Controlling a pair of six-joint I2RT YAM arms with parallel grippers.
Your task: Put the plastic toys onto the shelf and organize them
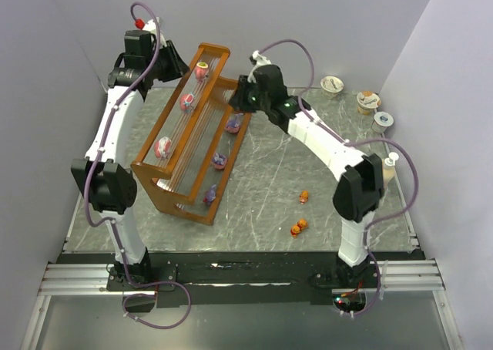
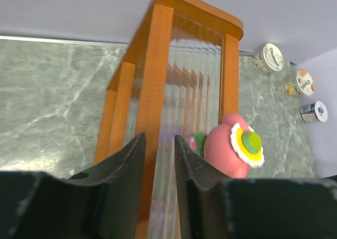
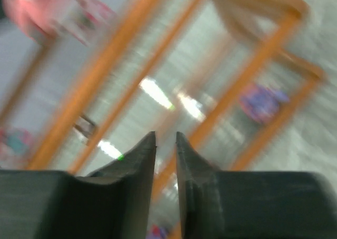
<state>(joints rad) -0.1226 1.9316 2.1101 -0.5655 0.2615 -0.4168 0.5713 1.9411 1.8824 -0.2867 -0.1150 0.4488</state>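
1. We are seeing three pink toys (image 1: pixel 187 102) sitting in a row along the top tier of the shelf (image 1: pixel 194 213). One is near each end and one is about midway.
2. Three purple toys (image 1: pixel 219 160) are resting along the lowest tier, spaced out in the same way.
3. Orange toys (image 1: pixel 298 227) are lying off the shelf on the surface (image 1: pixel 269 165), to its right and well apart from it. One of them (image 1: pixel 303 197) is sitting a little farther back than the rest.
4. The shelf is standing at a slant across the left half of the surface, with the middle tier showing bare.
5. The left pincer (image 2: pixel 159 139) is hanging at the far end of the shelf, just beside the farthest pink toy. Its fingers (image 2: pixel 126 165) are standing slightly apart and an orange wooden rail is lying beyond the empty gap. They are not pinching that rail.
6. The right pincer (image 3: pixel 166 136) is hovering over the shelf's far right side. Its view is blurring, but we are making out a thin gap between the fingers with nothing in it.
7. Three foil-lidded cups (image 1: pixel 368 101) and a beige bottle (image 1: pixel 389 166) are standing along the far right edge.
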